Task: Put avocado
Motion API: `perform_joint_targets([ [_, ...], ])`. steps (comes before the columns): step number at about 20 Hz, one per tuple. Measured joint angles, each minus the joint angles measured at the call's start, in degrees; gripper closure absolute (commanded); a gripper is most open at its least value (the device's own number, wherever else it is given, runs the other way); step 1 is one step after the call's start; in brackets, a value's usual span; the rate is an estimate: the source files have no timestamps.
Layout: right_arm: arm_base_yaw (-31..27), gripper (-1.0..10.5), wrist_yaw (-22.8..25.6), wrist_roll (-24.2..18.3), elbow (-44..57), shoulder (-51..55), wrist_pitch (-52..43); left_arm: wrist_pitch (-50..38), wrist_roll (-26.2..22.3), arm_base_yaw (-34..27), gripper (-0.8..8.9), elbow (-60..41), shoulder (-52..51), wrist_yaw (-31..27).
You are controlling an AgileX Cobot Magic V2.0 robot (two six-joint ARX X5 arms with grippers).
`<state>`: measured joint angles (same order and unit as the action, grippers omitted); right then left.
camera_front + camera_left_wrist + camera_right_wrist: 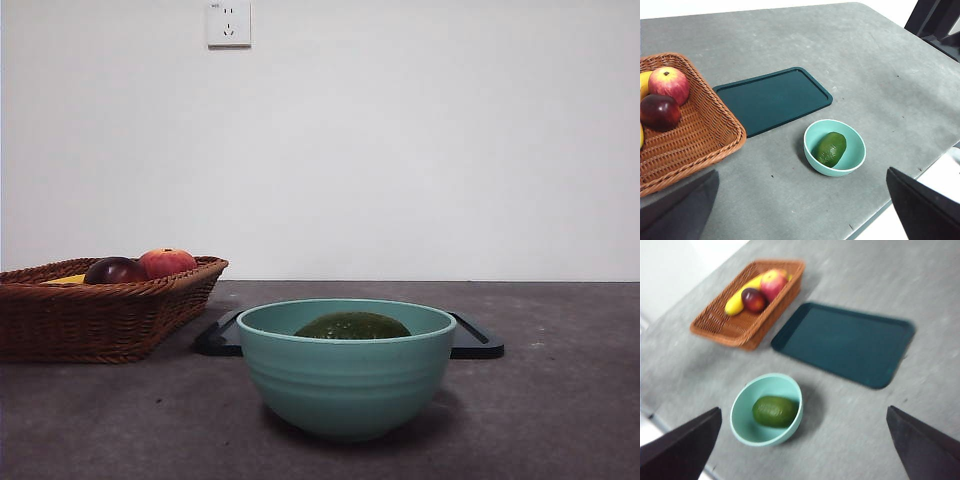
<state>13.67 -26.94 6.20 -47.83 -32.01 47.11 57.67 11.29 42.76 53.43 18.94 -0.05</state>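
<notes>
Avocado (352,326) lies inside the teal bowl (345,385), on its side, dark olive-green with dull skin; in the front view only its top shows above the rim. Same fruit seen from above in the left wrist view (830,148) and the right wrist view (774,411), resting on the bowl's floor, nothing gripping it.

Bowl stands upright on the grey bench (560,400), in front of a dark flat tray (772,100) — near it, but apart in both wrist views. The tray carries nothing.

Wicker basket (95,320) sits beside the tray. In it: a red-orange peach-like fruit (167,262), a dark maroon round fruit (114,270) touching it, and a yellow banana (740,296) along the basket's wall.

Left end effector (800,210) hangs high above the bench, jaws spread wide at the two lower corners of its view, nothing between them. Right end effector (802,447) likewise high over the bowl side of the bench, jaws wide apart and holding nothing — its picture is blurred.

White wall behind the bench, with a power socket (229,23) high up.
</notes>
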Motion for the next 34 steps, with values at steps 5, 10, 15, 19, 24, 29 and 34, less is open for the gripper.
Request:
perform_joint_targets([
  [5, 8.09, 3.5, 1.75, 0.22, -0.02, -11.91, -0.09, 0.00, 0.00, 0.00, 1.94, 0.00, 0.00, 0.00],
  [10, 18.05, 3.5, 9.92, 0.50, -0.13, -27.61, -1.05, -0.02, 0.00, 0.00, 1.94, 0.00, 0.00, 0.00],
  [15, 22.45, 3.5, 12.09, 3.39, -1.86, -40.57, -3.37, -0.22, 0.00, 0.00, 1.94, 0.00, 0.00, 0.00],
  [19, 23.89, 3.5, 12.33, 6.56, -3.17, -46.90, -7.82, -0.26, 0.00, 0.00, 1.94, 0.00, 0.00, 0.00],
  [24, 24.44, 3.5, 14.88, 9.07, -4.72, -52.50, -8.24, -0.26, 0.02, 0.00, 1.94, 0.00, 0.00, 0.00],
  [29, 24.52, 4.9, 15.19, 10.21, -4.85, -55.12, -9.94, -0.28, 0.00, 0.00, 1.94, 0.00, 0.00, 0.00],
  [34, 24.57, 7.5, 15.08, 10.80, -4.87, -55.91, -11.98, -0.26, 0.02, 0.00, 1.94, 0.00, 0.00, 0.00],
])
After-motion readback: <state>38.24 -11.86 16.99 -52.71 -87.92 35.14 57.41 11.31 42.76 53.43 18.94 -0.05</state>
